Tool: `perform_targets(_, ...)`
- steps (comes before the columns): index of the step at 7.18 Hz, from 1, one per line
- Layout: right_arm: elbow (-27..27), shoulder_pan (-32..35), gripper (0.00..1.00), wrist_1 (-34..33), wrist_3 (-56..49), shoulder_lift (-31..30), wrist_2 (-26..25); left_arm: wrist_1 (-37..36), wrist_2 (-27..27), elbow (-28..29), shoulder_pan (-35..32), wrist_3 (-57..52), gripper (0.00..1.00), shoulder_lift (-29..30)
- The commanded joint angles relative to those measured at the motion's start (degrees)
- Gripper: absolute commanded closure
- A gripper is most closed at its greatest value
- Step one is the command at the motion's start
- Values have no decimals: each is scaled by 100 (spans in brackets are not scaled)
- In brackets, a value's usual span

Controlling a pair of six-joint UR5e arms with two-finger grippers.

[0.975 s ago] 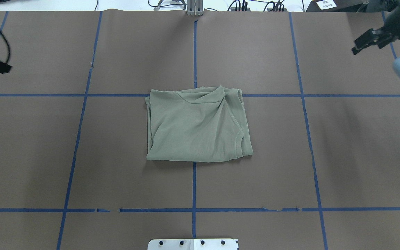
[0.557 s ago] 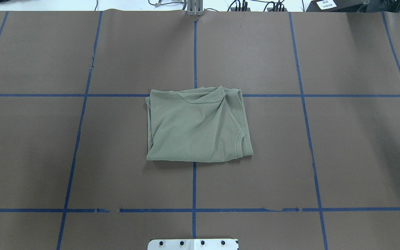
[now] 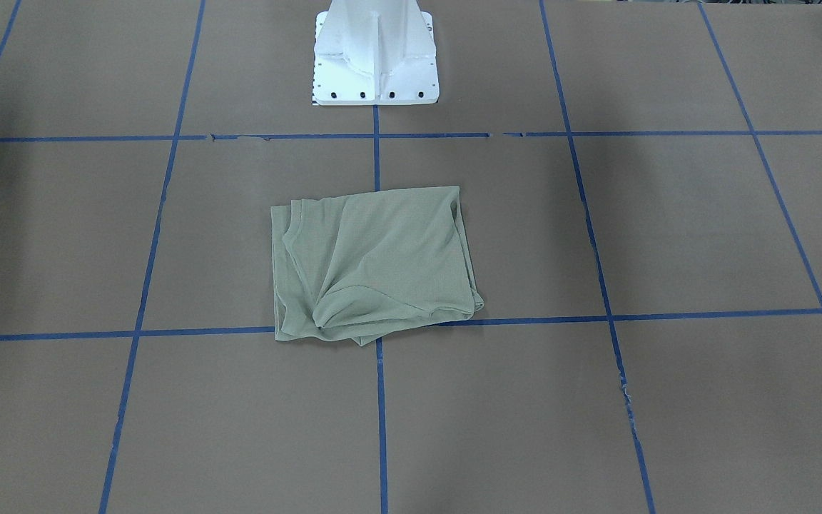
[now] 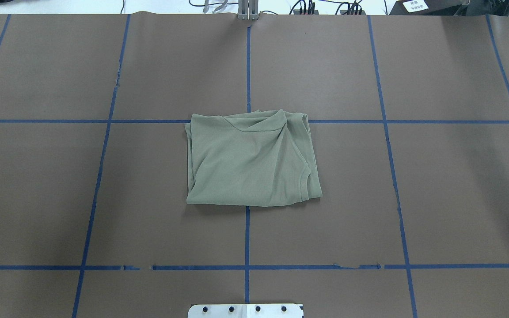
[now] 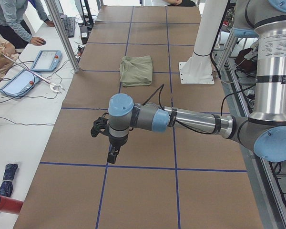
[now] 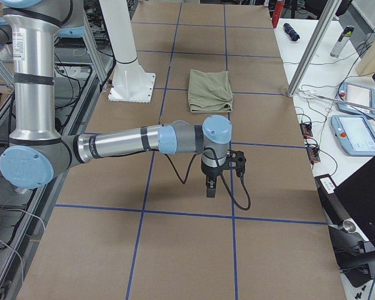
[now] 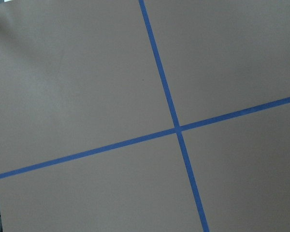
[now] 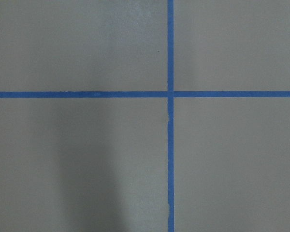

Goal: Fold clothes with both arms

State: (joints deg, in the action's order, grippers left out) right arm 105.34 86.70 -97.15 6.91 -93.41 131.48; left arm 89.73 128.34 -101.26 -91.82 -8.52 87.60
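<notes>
Folded shirt [image 4: 252, 161] sits at centre of bench [image 4: 60, 198], near base [image 3: 375, 71]. L hand [image 5: 113, 155] & R hand [image 6: 210, 186] hang well apart from it at opposite ends, neither nearer. Spread or pressed together: can't tell.

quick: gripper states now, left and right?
Left gripper: cannot tell, seen only from a side view; clear of the shirt.
Right gripper: cannot tell, same; clear of the shirt.
</notes>
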Motion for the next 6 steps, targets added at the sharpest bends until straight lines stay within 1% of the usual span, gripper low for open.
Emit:
perform_targets(1, 48, -4, 0, -76, -31, -54, 0, -289, 269, -26, -38, -202, 0, -94)
perform_targets(3, 39, -4, 0, -94, -75, -89, -9, -299, 218, 54, -29, -132, 0, -103)
perform_targets(4, 65, -13, 0, -85, -84, -81, 0, -290, 244, 132, -29, -132, 0, -199)
perform_targets(6, 48, -22, 0, -103, -76, -98, -35, -246, 226, 106, -12, -149, 0, -261)
